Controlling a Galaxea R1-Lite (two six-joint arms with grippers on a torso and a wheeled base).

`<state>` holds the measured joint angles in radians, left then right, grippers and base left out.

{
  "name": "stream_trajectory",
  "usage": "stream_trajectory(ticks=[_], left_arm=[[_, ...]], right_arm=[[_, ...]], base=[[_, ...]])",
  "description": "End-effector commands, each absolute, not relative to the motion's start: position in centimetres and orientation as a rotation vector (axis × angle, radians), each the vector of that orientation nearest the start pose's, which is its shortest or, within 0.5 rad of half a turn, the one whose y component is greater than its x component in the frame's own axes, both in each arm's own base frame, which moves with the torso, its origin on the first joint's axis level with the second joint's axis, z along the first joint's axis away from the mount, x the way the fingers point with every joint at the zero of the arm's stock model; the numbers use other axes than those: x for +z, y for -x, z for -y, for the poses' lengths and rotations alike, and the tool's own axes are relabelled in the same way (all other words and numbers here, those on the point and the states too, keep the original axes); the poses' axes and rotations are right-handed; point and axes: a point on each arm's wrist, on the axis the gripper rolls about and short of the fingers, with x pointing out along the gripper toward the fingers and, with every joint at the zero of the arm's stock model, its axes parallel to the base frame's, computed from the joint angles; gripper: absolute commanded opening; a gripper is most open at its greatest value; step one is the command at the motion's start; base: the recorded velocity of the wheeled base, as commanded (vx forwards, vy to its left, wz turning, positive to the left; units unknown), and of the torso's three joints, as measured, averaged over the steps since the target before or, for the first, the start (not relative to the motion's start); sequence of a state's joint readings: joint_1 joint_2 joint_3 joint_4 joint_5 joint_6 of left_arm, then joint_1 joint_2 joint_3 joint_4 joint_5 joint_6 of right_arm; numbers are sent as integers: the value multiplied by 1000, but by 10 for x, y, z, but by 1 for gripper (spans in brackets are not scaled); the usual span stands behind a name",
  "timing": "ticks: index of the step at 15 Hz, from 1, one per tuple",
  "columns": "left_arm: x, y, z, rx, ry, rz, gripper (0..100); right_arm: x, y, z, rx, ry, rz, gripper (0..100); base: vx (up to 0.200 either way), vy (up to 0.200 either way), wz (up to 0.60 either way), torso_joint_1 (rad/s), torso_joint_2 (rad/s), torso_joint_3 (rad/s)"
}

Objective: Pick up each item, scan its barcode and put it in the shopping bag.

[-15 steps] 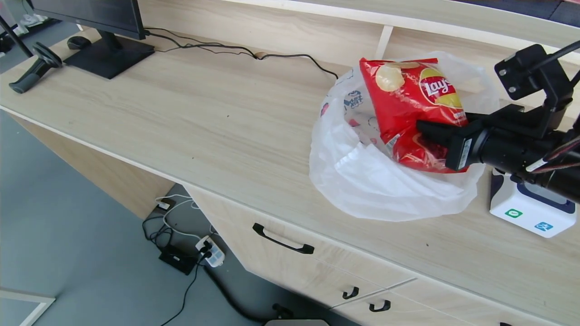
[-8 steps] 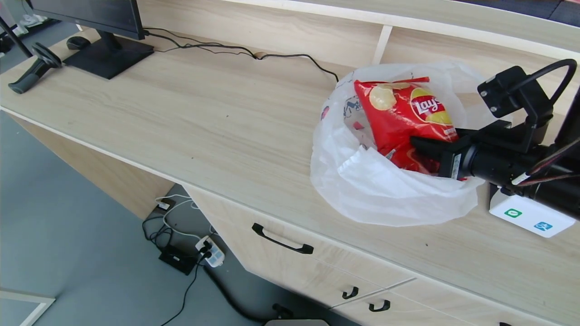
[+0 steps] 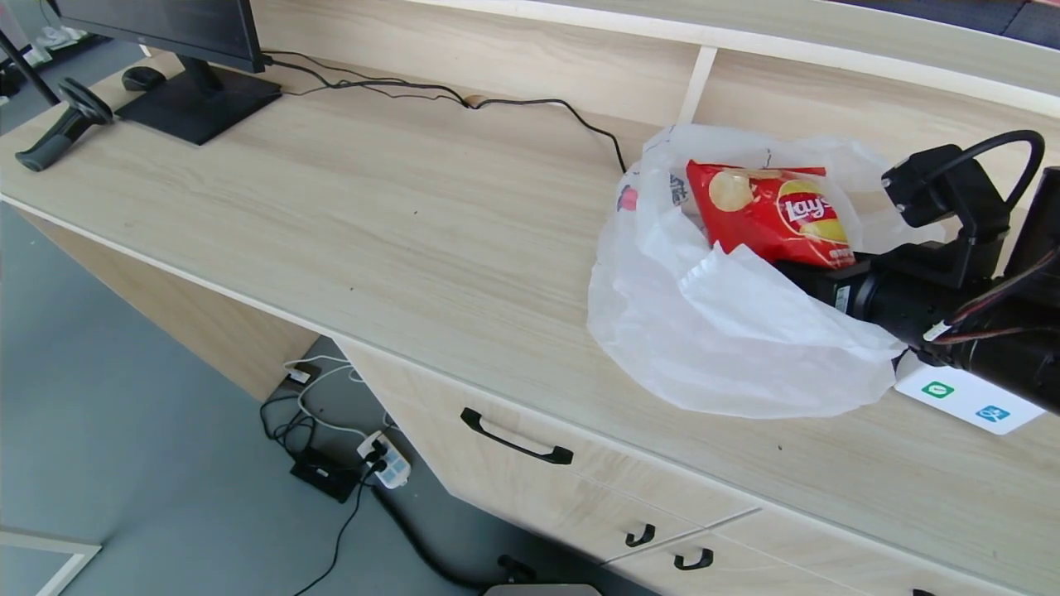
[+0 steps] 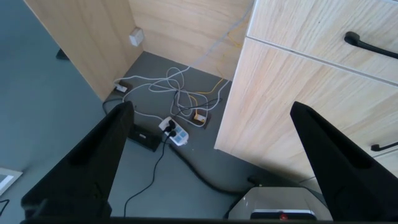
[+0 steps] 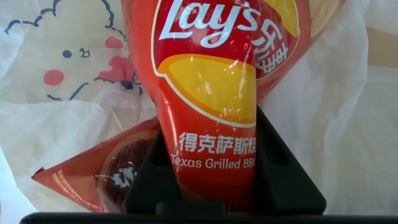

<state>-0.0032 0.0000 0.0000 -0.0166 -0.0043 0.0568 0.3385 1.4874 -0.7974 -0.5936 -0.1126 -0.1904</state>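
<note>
Right claw [image 5: 214, 158] is clamped on the chips bag [image 3: 770, 215]. Both black fingers pinch its narrow lower end, with glossy red foil creased between them. The chips bag sits in the mouth of the shopping bag [image 3: 729, 348]: lower end down inside, upper end with the round yellow-and-red logo showing above the near fold.

The shopping bag is thin translucent white plastic, crumpled and slumped in a rounded heap on the desk [image 3: 373, 207], with cartoon print on its inner wall. In the right wrist view we see a smaller piece of packaging inside the shopping bag, just beside the fingers. It is flat and dark red with a crimped edge; we can't tell if it touches or is part of the chips bag.

A white box [image 3: 969, 397] with a green and a blue icon is just right of the shopping bag, whose edge overlaps the box's corner in the head view. The desk is pale wood-grain laminate.

Well left of the shopping bag we have:
- a black cable [image 3: 464, 99] snaking along the back
- a flat black monitor stand [image 3: 199, 99]
- a handheld scanner [image 3: 58, 128] with a grey grip, farthest out

Left claw [image 4: 211, 104] is spread wide, with nothing between its tapered black fingers. Past it are grey floor, a white power strip [image 4: 174, 132] and drawer fronts [image 4: 298, 93].
</note>
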Motion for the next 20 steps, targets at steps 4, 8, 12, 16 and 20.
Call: stream_trajectory(ticks=[4, 8, 12, 16, 20], left_arm=[[77, 23, 0, -7, -57, 17, 100], [77, 23, 0, -7, -57, 16, 100], [77, 23, 0, -7, -57, 16, 100], [77, 23, 0, -7, -58, 17, 100], [77, 23, 0, -7, -58, 17, 100]], right_arm=[[244, -258, -102, 370, 311, -16, 0], [253, -271, -116, 466, 332, 36, 0], [247, -277, -102, 433, 379, 17, 0], [257, -280, -65, 381, 390, 46, 0], [245, -276, -66, 470, 461, 37, 0]], base=[[0, 0, 0, 0, 0, 0], [0, 0, 0, 0, 0, 0], [0, 0, 0, 0, 0, 0], [0, 0, 0, 0, 0, 0], [0, 0, 0, 0, 0, 0]])
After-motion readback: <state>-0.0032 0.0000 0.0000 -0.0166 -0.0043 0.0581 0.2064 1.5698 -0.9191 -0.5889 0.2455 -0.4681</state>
